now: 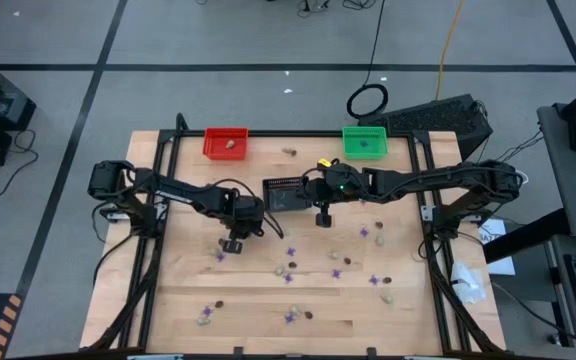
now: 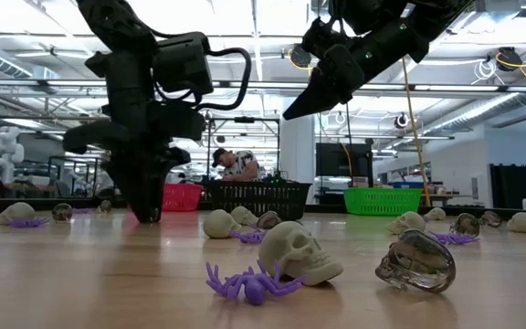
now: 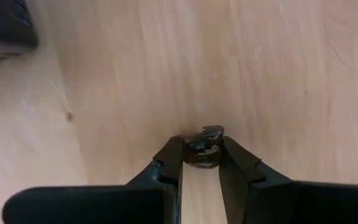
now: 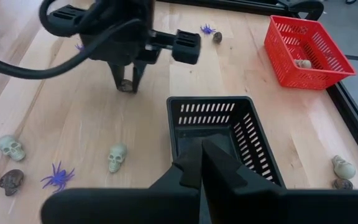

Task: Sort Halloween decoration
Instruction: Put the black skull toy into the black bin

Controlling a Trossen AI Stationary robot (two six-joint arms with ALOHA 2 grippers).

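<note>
Purple spiders (image 2: 249, 283), beige skulls (image 2: 301, 254) and dark glassy skulls (image 2: 416, 260) lie scattered on the wooden table. My left gripper (image 1: 231, 243) points down at the table left of the middle and is shut on one dark skull (image 3: 204, 149). It also shows in the right wrist view, left gripper (image 4: 127, 85). My right gripper (image 4: 201, 158) is shut and holds nothing. It hovers raised beside the black basket (image 1: 286, 193), near the basket's right corner. My left gripper pinches the small dark skull (image 3: 205, 142) between its two fingertips (image 3: 171, 152), one on each side. The fingers come from above, pointing down. The skull sits at the table's surface or just above it; I cannot tell whether it is lifted clear.
The red basket (image 1: 226, 143) at the far edge holds a beige skull. The green basket (image 1: 364, 140) at the far edge holds a purple spider. More trinkets lie across the near half of the table (image 1: 298, 300). A person shows in the room beyond (image 2: 236, 164).
</note>
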